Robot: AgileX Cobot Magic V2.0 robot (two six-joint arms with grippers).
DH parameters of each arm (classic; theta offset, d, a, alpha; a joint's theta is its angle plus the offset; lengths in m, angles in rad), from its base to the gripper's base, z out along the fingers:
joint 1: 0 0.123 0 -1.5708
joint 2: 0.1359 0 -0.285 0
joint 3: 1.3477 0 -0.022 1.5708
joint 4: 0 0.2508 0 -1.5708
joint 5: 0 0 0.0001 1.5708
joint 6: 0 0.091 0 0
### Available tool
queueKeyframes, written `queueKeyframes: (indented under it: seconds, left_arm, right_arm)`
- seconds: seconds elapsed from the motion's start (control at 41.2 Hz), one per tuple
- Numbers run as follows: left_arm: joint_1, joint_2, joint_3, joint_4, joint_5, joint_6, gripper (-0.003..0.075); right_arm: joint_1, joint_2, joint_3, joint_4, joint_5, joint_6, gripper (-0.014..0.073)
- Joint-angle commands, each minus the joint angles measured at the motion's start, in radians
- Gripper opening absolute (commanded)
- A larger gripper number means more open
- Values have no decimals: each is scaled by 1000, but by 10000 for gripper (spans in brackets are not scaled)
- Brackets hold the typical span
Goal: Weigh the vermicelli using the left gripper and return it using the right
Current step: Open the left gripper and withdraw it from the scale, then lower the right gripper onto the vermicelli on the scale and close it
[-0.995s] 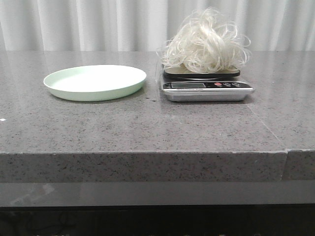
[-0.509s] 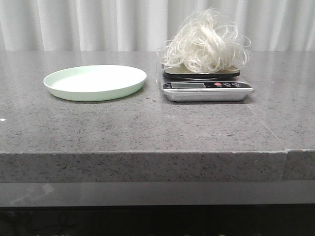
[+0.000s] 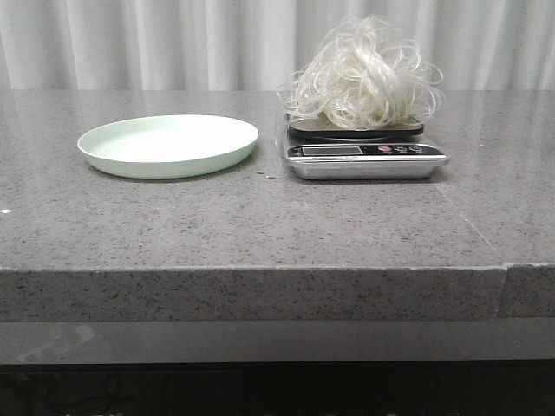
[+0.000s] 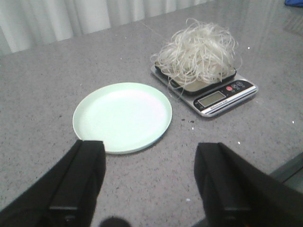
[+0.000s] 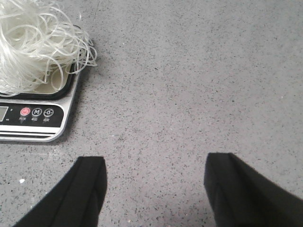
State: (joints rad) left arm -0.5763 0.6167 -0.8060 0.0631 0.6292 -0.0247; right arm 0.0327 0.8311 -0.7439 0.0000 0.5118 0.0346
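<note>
One heap of vermicelli (image 3: 362, 73) sits on the scale (image 3: 364, 156) in the front view, piled over the dark weighing pan, with the pale green plate (image 3: 167, 144) bare just to its left and neither arm in sight. The weighing half looks done; the return looks to be what's left.

Over to the left wrist view: the left gripper (image 4: 150, 177) hangs wide open and empty above the countertop (image 4: 38, 90), near the plate's edge, the noodles well beyond it.

Right wrist view now: the right gripper (image 5: 155, 187) is spread open too, holding nothing, off to the side of the scale over bare stone. Loose strands spill past the pan's rim by the buttons (image 5: 36, 112).

The risk: a shallow pinch could lift only a tuft and leave stragglers snagged on the pan, or drag the light scale along; strands could also trail off short of the plate
</note>
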Motion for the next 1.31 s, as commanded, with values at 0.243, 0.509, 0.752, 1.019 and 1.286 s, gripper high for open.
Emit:
queueKeyframes:
  seconds: [0.243,0.509,0.752,1.019,1.286]
  left_arm:
    - [2,-64,9,-10,-52,-1,472]
    - [2,-64,9,-10,-52,-1,472]
    - [2,-64,9,-10,-52,-1,472]
    - [2,-64,9,-10,-52,-1,472]
    - [2,-64,9,-10,-52,-1,472]
  right_arm:
    - [152,86,-109,0,-19,-60,545]
    - [223,234,-223,25,-14,-60,545]
    - [252,379,-350,26,15,-60,545]
    - [252,522,-496,26,20,-60,545]
    - [257,655,-656,71,14,-60,545]
